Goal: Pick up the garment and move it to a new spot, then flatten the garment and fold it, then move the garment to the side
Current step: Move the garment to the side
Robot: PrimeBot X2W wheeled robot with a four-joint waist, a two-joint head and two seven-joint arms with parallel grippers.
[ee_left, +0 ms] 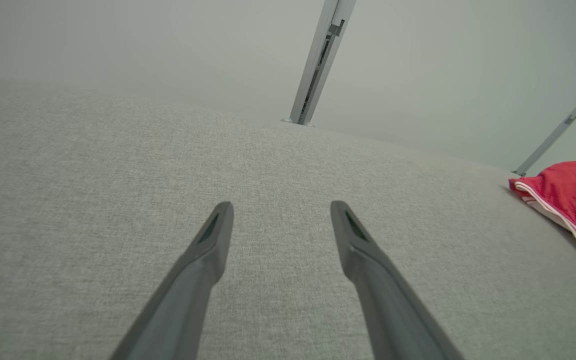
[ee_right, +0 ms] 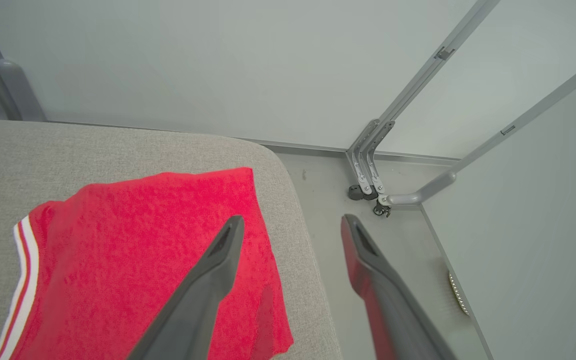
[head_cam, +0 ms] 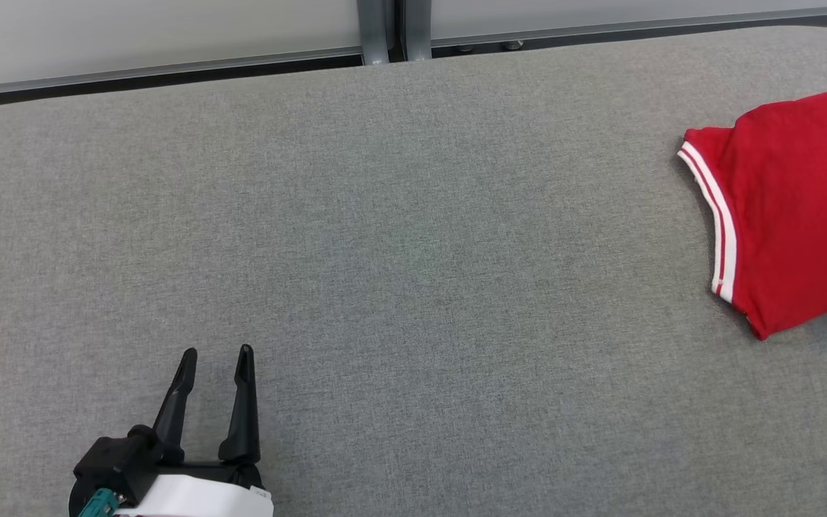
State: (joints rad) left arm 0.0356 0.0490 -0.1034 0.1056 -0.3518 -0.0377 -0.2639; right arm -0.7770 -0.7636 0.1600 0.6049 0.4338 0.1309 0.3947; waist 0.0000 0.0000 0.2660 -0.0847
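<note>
The right hand [ee_right: 292,219] is spread wide and empty, one finger over the folded red garment [ee_right: 118,240], which lies at the tabletop's [ee_right: 118,145] right edge. The last step (setting it aside) looks done, so the next move is to lift clear without snagging. The left hand [head_cam: 217,350], also open and empty, is well apart from it.

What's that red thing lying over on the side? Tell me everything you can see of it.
It is a red garment, of soft, slightly fuzzy cloth, with two white stripes along one edge. It lies folded and fairly flat on the grey padded table, close to its rounded right corner. The open right gripper hangs over its outer edge, without touching it.
</note>
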